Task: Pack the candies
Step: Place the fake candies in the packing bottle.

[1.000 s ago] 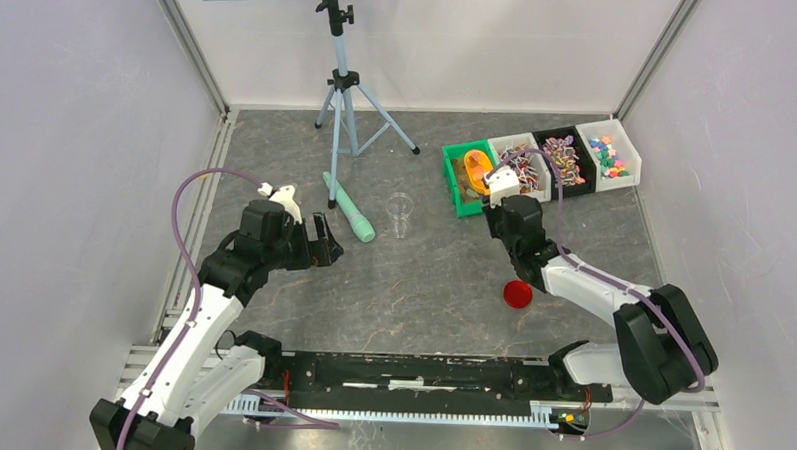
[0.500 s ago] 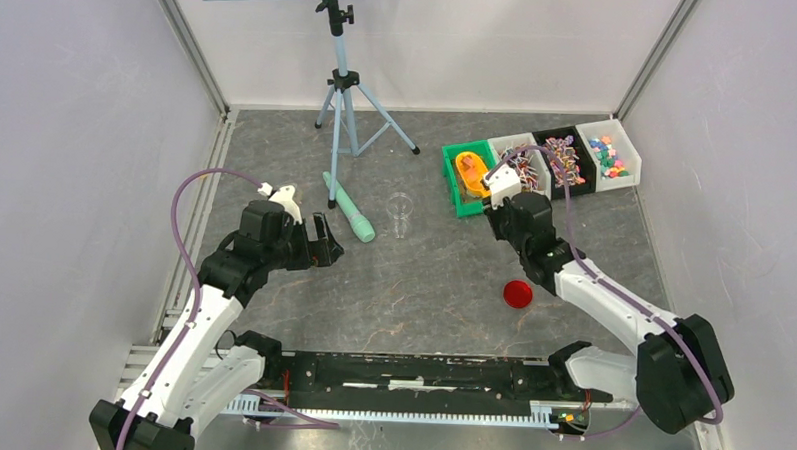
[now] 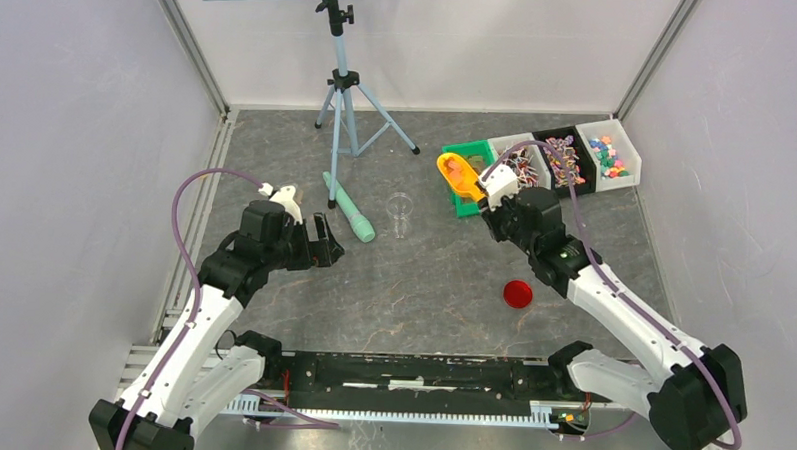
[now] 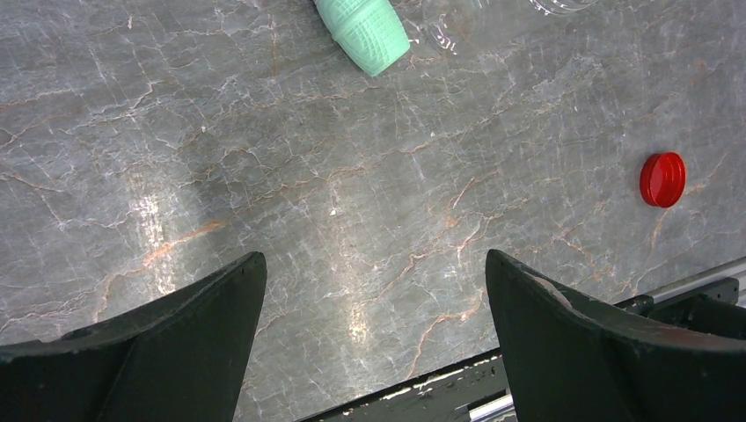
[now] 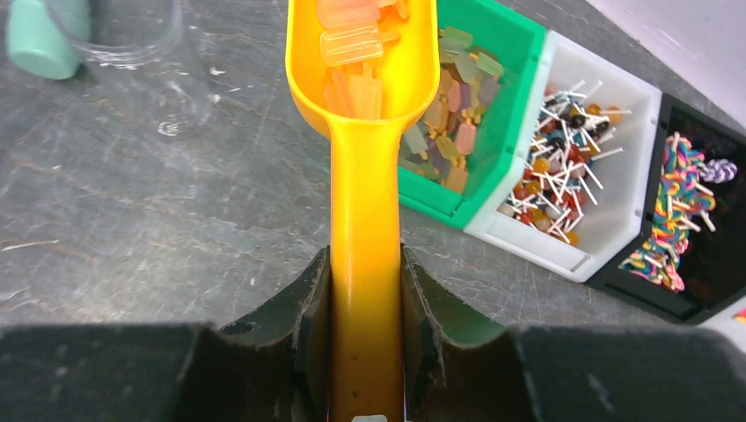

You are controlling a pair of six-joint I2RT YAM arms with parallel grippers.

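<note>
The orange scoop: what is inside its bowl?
Several flat unwrapped candies lie in the orange scoop, which the right tool holds by its handle. Whatever lies under the top ones is covered, and the bowl's front runs out of the wrist view.

The right claw (image 3: 484, 195) grips the handle of an orange scoop (image 3: 456, 174), its bowl right of the clear cup (image 3: 400, 214) and overlapping a green bin (image 3: 469, 147). A red lid (image 3: 517, 294) lies on the surface (image 3: 423, 276), nearer and right of the cup; the left claw (image 3: 329, 241) hovers left of the cup, jaws spread
</note>
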